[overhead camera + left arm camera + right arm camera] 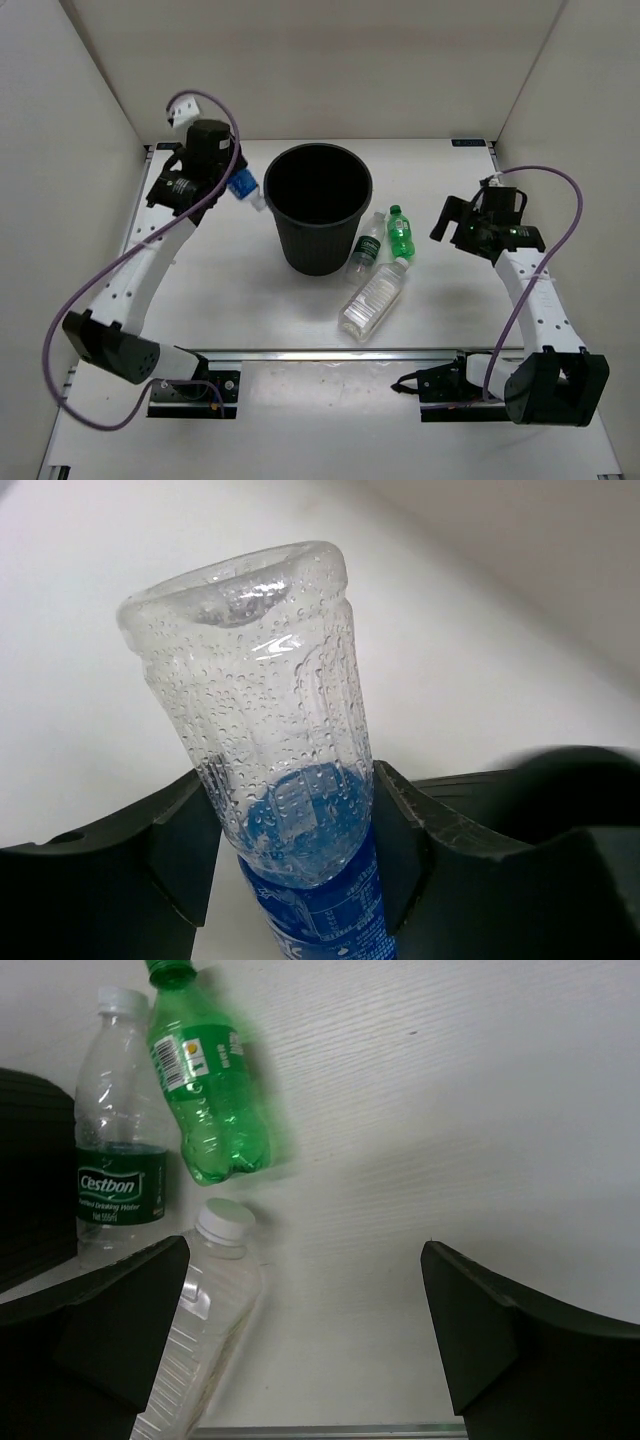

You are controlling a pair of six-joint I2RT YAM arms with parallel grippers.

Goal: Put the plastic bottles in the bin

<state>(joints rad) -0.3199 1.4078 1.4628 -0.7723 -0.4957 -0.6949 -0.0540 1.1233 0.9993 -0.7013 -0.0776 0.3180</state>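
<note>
Top external: left fingers [180, 852] are clenched on the blue-label bottle [244, 186], held up off the table [230, 300] just beside the left rim of the bin [310, 250], not yet over its mouth. Left wrist view confirms the hold: both fingers press on the label band, and the clear, droplet-beaded body sticks out well past them. Risks as judged from here: (1) letting go at this spot would likely drop the bottle outside the bin, onto the table on its left; (2) the overhanging end could catch the rim on the way across and tip or shove the bin; (3) the grip sits on one end of a smooth bottle, so it could swivel or slip if the arm moves sharply. Nothing stands between the bottle and the bin's mouth except the rim itself. Surroundings: three bottles lie on the table right of the bin: the dark-green-label bottle [366, 252] close against the bin's wall, contact uncertain; the green bottle [401, 231] just beside it; the ribbed clear bottle [373, 298] nearer the arm bases. A shoved bin would likely push the first of these. Right fingers [115, 1312] are spread wide and hold nothing, hanging to the right of that group, apart from all three.
</note>
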